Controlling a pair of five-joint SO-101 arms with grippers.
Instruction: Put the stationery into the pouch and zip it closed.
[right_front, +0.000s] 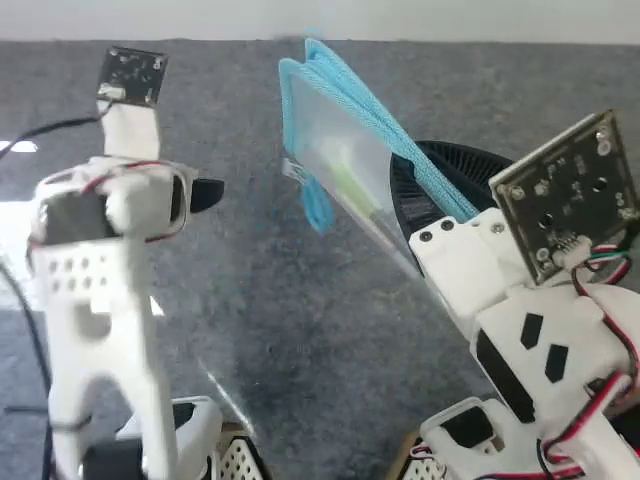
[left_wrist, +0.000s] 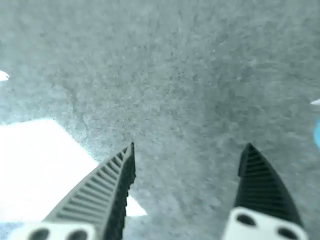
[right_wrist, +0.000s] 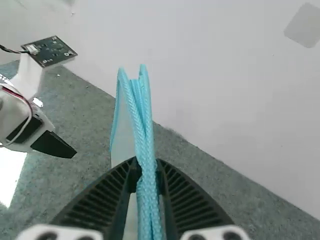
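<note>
the right gripper (right_wrist: 145, 167) is pinching the blue woven edge of the pouch (right_front: 345, 150) and holding it lifted above the grey table (right_front: 300, 330), while the left gripper (left_wrist: 187, 155) is hanging spread apart over the bare felt, well apart from the pouch. i am judging that zipping is the step in hand, so the right claw should be gripping the rim firmly while the left one is drawing the zip pull, which i cannot make out, straight along the edge without twisting. the pouch is looking flat and floppy, with a clear glossy plastic side and a rope-like mesh border, and the claw fingers (right_wrist: 95, 205) are showing ribbed black plastic.
</note>
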